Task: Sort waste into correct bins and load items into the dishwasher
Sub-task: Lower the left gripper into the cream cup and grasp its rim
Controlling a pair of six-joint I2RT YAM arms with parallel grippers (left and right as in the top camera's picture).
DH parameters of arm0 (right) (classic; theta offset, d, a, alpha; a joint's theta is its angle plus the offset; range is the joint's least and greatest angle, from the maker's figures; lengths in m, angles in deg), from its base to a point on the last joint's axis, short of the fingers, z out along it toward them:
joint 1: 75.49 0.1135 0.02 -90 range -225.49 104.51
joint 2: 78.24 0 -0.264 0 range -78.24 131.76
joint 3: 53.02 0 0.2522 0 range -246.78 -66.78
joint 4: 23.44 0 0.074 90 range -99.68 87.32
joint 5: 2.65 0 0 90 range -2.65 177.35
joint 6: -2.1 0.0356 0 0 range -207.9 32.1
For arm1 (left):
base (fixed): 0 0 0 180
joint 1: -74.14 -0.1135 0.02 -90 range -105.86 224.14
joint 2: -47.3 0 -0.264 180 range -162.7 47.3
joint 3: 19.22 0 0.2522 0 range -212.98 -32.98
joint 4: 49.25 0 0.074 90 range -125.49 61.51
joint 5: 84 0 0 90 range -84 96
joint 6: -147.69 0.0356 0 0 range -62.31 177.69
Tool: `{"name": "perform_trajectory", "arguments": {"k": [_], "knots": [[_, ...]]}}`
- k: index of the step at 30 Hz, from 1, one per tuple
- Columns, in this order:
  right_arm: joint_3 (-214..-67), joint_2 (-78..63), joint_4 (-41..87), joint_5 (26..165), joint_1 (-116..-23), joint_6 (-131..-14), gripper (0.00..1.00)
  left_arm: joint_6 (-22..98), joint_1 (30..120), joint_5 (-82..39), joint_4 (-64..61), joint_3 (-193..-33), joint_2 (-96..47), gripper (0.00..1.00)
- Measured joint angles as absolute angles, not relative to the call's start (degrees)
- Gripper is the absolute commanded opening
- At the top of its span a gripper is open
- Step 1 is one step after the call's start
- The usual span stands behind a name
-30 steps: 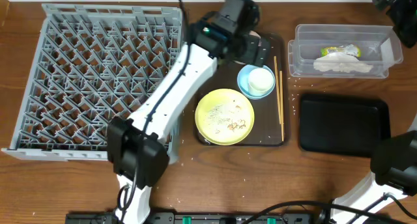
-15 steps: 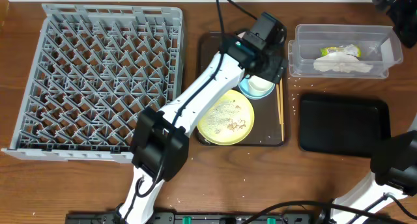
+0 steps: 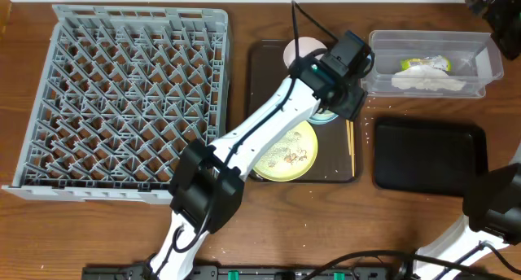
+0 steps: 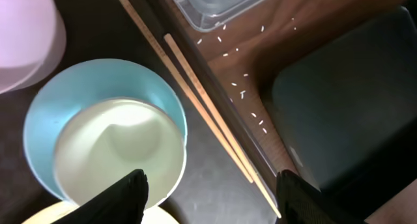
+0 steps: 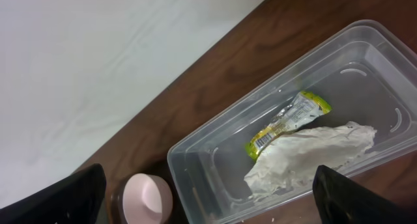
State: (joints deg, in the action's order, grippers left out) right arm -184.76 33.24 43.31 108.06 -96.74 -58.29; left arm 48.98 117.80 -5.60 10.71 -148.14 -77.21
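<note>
Two thin pale chopsticks (image 4: 202,94) lie parallel between the parted left fingers (image 4: 124,198); right fingers (image 5: 58,198) gape wide.

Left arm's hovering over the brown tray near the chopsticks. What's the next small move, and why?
Probably shift the left gripper toward the chopsticks, then lower. Its open fingers span both the chopsticks and the rim of the light blue bowl, with the sticks nearer one finger, so closing here might catch the bowl.

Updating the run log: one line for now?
left gripper open above chopsticks | right gripper open, empty | wrapper and napkin in clear tub
</note>
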Motion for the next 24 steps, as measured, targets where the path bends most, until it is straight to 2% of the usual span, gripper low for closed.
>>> {"name": "perform_trajectory", "arguments": {"k": [5,15,24], "knots": [[-184.76,33.24,43.31,108.06,-96.74,-58.29,0.99,48.98,117.87,-4.22,7.78,-146.13,-77.21,0.64],[-184.76,33.24,43.33,108.06,-96.74,-58.29,0.99,48.94,117.87,-1.12,3.06,-140.79,-77.21,0.56],[-184.76,33.24,43.33,108.06,-96.74,-58.29,0.99,48.98,117.87,-1.07,2.49,-138.02,-77.21,0.56]]}}
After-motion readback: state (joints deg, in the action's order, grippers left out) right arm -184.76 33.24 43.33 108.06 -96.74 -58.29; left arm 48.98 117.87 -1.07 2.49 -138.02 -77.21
